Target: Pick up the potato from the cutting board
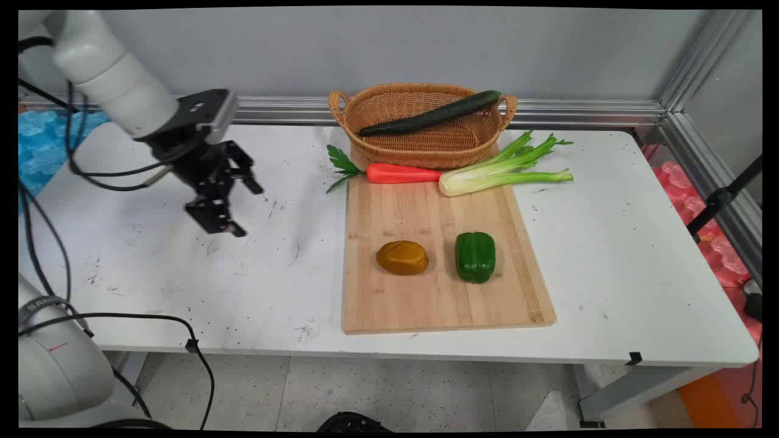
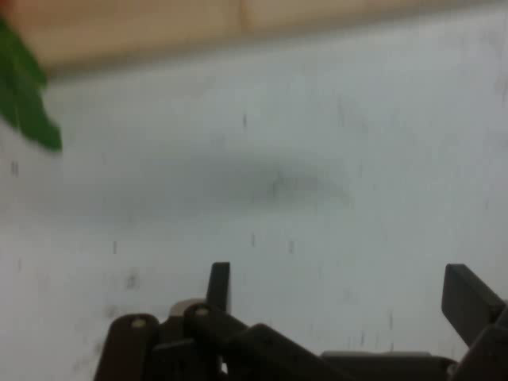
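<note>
The gripper [image 1: 238, 210] hangs above the left part of the white tabletop [image 1: 639, 255], with its two fingers [image 2: 468, 298] spread apart and nothing between them. Under it there is only the bare, scuffed surface. In the hand view, the edge of the wooden cutting board [image 2: 238, 24] and a green leaf [image 2: 24, 103] of the carrot appear at the top.

To the right of the gripper, well apart from it, the cutting board [image 1: 426, 304] lies on the tabletop. On its near half a brownish-yellow potato [image 1: 402, 257] and a green bell pepper [image 1: 475, 257] sit side by side, near each other but not touching. At the far end of the board an orange carrot [image 1: 401, 174] lies across, its leaves reaching over the left edge, and a celery stalk [image 1: 505, 173] lies just to its right, its tips pointing to the right past the board. Behind them stands a wicker basket [image 1: 426, 146], and a long dark cucumber [image 1: 432, 114] rests diagonally across it.
</note>
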